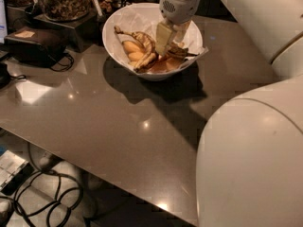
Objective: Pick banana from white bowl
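Note:
The white bowl [124, 56], lined with crumpled white paper, stands at the back of the grey table. In it lie a long brown-streaked banana with a thin stem [144, 44], smooth orange-yellow fruits [130, 48] and, on the right, the short dark-streaked banana [179, 52], partly hidden by the gripper. My gripper [165, 53] reaches down into the middle of the bowl from above, its tip between the long banana and the short one and right against the short one.
A jar of nuts on a dark stand [64, 4] and a black box with a cable [35, 44] sit at the back left. My white arm [255, 164] fills the right foreground. Cables [42, 193] lie on the floor below the table's front edge.

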Tool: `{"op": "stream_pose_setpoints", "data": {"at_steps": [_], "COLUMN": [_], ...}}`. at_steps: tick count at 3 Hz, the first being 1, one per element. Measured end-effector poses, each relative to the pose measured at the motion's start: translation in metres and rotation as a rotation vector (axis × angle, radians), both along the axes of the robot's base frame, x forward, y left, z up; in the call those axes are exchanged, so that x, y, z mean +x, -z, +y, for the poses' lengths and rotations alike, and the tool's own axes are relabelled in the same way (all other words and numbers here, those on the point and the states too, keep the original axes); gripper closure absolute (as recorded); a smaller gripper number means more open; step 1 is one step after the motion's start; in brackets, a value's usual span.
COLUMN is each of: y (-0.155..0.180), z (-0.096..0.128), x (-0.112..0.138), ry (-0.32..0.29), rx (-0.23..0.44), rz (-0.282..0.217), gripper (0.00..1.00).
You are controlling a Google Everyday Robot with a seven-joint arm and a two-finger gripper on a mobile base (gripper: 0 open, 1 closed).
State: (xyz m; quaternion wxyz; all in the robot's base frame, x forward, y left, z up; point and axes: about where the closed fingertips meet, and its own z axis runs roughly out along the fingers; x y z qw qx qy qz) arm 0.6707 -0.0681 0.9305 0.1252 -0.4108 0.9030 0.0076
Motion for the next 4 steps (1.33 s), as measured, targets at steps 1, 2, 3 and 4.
{"op": "stream_pose_setpoints", "data": {"at_steps": [1,2,3,4], "y": [0.0028,0.0029,0.0023,0.0017], "z": [0.0042,0.0041,0.0034,0.0019], "x": [0.0032,0.0061,0.0072,0.0082], "ry": [-0.011,-0.009,-0.008,-0.005], "rx": [-0.009,-0.014,-0.012,-0.006], "rz": [0.004,-0.001,-0.006,-0.009], "gripper": [0.52,0.71,0.95,1.0]}}
